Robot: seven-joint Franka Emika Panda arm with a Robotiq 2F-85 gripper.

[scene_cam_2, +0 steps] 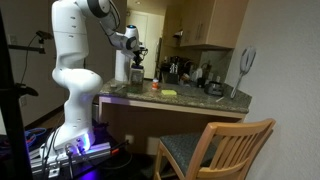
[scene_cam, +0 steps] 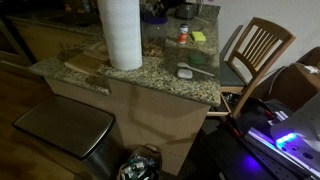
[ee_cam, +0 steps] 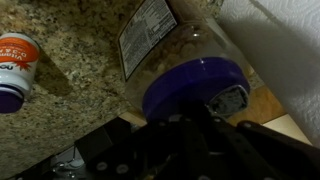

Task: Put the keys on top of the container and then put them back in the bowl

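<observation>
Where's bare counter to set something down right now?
The granite counter is bare along its near edge, between the paper-towel roll and the small white tub. The back is crowded around the orange bottle and the yellow item.

Speckled brn counter (ee_cam: 90,110), purple jar lid (ee_cam: 190,90)

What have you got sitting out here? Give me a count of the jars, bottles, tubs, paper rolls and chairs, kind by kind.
Paper-towel roll: 1
Small white tub: 1
Jar with purple lid: 1
Orange-labelled bottle: 1
Wooden chair: 1
Total: 5
The dark clutter at the far end of the counter is too blurred to count.
</observation>
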